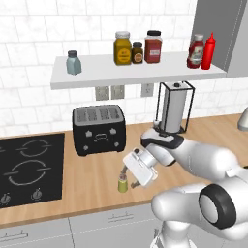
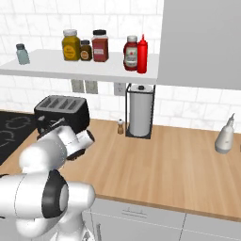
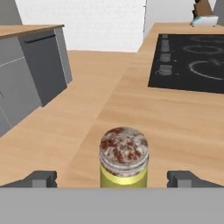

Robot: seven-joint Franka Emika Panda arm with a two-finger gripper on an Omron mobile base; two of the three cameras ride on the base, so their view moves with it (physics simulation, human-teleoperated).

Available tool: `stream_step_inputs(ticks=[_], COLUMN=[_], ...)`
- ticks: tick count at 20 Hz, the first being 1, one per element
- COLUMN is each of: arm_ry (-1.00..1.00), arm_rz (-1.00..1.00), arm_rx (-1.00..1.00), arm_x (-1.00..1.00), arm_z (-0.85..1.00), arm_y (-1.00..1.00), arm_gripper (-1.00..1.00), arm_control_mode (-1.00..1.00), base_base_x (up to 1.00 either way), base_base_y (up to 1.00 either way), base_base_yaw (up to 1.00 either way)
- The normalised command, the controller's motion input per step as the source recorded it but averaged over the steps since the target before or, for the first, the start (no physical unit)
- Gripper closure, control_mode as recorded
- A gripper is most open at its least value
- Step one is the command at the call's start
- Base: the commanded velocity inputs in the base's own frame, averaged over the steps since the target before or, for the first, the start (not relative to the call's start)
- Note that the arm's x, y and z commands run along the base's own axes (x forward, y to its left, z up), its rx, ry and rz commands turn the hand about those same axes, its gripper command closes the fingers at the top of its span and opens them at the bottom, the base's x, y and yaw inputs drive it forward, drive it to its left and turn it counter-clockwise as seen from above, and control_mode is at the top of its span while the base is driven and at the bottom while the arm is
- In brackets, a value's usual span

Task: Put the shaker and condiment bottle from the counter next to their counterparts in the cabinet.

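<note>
The counter (image 1: 92, 179) runs long across the scene, with the white shelf of the cabinet (image 1: 97, 77) above it on the far wall. On that shelf, at the right end, the stout condiment bottle (image 1: 195, 51) already stands just beside the tall slim squeeze bottle (image 1: 209, 51), while the pale blue-grey shaker (image 1: 73, 63) stands alone at the left end. The remaining piece, the yellow-green shaker (image 1: 123, 183), stands upright near the counter's front edge, in front of the black toaster (image 1: 99, 129) and right of the cooktop (image 1: 29, 169). The gripper (image 3: 112, 178) sits close to it, jaws spread wide and holding nothing, one fingertip (image 3: 41, 178) on each side of the shaker (image 3: 124, 162) in the hand view. With the shaker's long axis vertical and centred between the fingers, the coming move looks like a reach further forward and down around it, then a closing squeeze.
</note>
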Motion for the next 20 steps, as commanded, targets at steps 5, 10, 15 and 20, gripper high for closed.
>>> stream_step_inputs(ticks=[5, 10, 15, 20], arm_ry=[0.0, 0.0, 0.0, 0.02], arm_rz=[-0.03, -0.05, -0.06, -0.05], arm_rx=[0.0, 0.0, 0.0, 0.0], arm_x=[0.0, -0.01, 0.0, 0.0], arm_z=[-0.42, -0.26, -0.19, -0.1], arm_y=[0.01, 0.21, 0.32, 0.14], arm_gripper=[-1.0, -1.0, -1.0, 1.0], arm_control_mode=[-1.0, -1.0, -1.0, -1.0], base_base_x=[0.0, 0.0, 0.0, 0.0], base_base_y=[0.0, 0.0, 0.0, 0.0], base_base_yaw=[0.0, 0.0, 0.0, 0.0])
